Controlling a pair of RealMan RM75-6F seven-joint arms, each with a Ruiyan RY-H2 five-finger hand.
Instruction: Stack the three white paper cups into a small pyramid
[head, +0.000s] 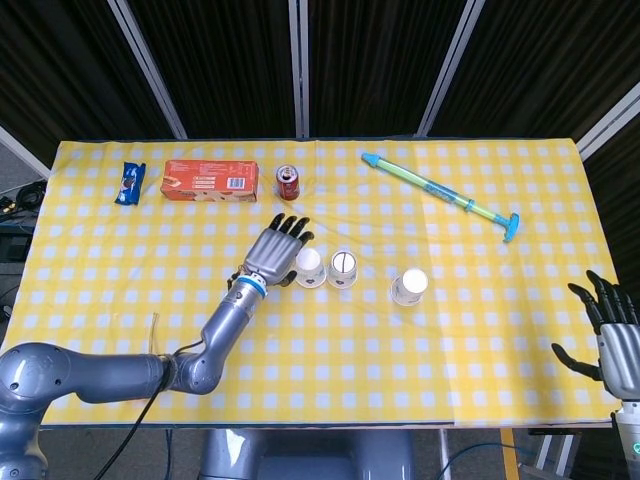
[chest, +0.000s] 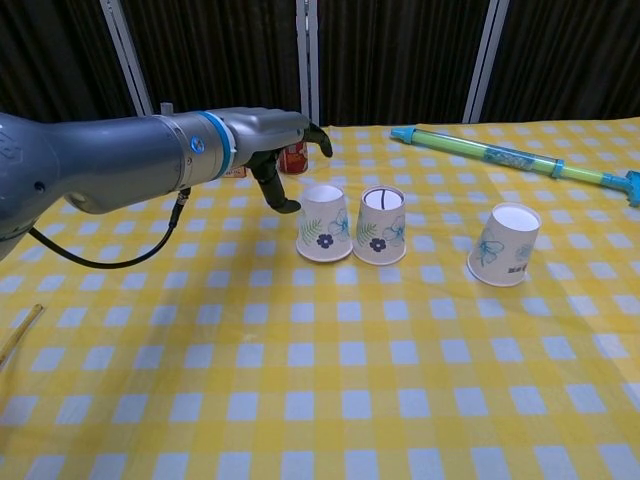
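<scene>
Paper cups, light and thin-walled, will likely crush under a hard squeeze and tip at a nudge; a soft hold round the side wall, below the upturned base, looks safest; two (chest: 325, 223) (chest: 379, 225) stand upside down, touching, mid-table, the third cup (chest: 504, 243) apart to their right; the left hand (chest: 283, 140) hovers just beside the left cup, fingers spread, holding nothing; the right hand (head: 618, 340) waits at the near right edge, fingers apart.

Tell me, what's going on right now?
Left hand open beside two touching cups. Third cup apart. Right hand open, idle. Nothing blocking.
</scene>
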